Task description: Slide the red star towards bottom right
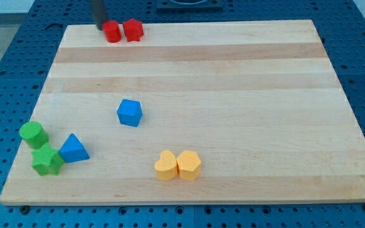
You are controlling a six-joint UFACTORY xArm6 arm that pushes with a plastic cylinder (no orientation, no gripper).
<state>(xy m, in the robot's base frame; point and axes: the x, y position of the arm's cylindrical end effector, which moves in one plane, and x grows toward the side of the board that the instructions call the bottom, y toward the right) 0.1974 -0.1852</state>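
Observation:
The red star (133, 29) lies at the view's top edge of the wooden board (233, 82), left of centre. A red round block (112, 31) stands just left of it. My tip (99, 28) stands just left of the red round block, touching or nearly touching it, with the rod rising out of the view's top. The tip, round block and star sit in a row from left to right.
A blue cube (129, 112) sits mid-left. A green cylinder (33, 133), a green star (46, 159) and a blue triangle (73, 149) cluster at bottom left. Two yellow blocks (166, 166) (189, 164) touch each other at bottom centre.

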